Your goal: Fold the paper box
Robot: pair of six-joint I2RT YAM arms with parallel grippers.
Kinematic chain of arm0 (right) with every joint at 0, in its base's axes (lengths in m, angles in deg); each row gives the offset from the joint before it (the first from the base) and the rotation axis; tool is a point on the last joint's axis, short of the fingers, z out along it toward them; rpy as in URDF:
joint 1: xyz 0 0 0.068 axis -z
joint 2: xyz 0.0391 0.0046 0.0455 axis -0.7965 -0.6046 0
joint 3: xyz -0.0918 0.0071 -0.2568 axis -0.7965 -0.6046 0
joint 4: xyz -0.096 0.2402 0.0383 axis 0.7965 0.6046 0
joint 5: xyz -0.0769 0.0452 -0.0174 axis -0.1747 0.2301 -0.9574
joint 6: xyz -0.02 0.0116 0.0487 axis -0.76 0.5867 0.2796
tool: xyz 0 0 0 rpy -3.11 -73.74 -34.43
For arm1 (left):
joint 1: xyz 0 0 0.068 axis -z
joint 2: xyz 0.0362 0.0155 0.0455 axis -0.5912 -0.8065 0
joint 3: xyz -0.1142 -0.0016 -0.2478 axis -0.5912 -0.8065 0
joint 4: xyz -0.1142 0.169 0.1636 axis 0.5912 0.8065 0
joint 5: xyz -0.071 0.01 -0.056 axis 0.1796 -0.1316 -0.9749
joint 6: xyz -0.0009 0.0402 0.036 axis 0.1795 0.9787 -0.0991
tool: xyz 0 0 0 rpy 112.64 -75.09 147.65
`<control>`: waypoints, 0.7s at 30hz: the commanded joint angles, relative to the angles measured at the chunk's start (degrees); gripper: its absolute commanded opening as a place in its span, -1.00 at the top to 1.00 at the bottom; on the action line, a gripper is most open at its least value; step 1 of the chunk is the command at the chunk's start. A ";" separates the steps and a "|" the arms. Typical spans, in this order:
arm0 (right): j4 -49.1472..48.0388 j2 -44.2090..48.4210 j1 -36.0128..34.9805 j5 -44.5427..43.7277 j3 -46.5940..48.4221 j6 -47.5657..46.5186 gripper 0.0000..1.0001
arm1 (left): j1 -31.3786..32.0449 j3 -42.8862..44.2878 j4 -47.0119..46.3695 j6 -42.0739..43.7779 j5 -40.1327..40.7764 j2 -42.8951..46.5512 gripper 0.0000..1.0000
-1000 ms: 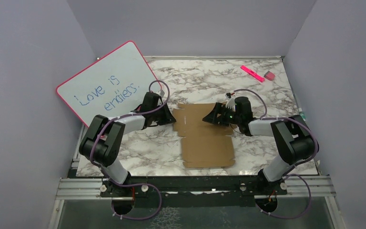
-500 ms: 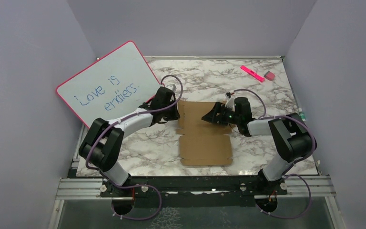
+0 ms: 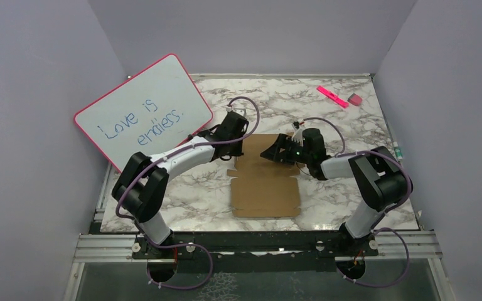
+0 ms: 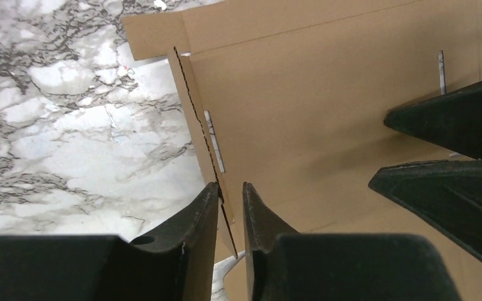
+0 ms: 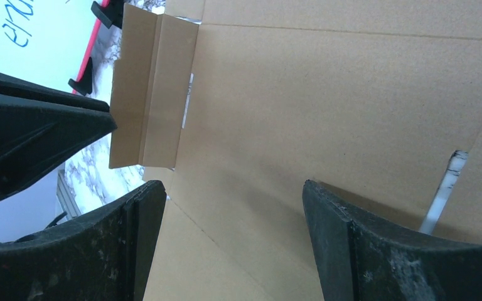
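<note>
Left wrist alone, paper box (image 4: 326, 113) flap (image 4: 196, 106) between jaws

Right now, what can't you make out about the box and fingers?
- Left wrist: whether the left fingers pinch the side flap of the paper box or only straddle it; gap too tight.
- Top: its far corners, under the left and right fingers.
- Right wrist: most of its outline, cut off by the frame edges.

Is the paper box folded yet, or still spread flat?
Mostly spread: the paper box lies flat on the table, only its left side flap standing up, between the left gripper's fingers.
</note>
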 commanded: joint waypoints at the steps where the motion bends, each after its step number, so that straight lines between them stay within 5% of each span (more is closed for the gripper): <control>1: 4.46 -3.17 -2.23 -3.81 0.12 2.07 -0.72 | 1.95 3.95 4.68 2.51 7.63 -2.13 0.54; 21: 2.29 -5.49 -4.88 -6.82 0.17 5.47 -0.72 | 6.06 9.01 8.15 4.03 11.96 -7.29 0.46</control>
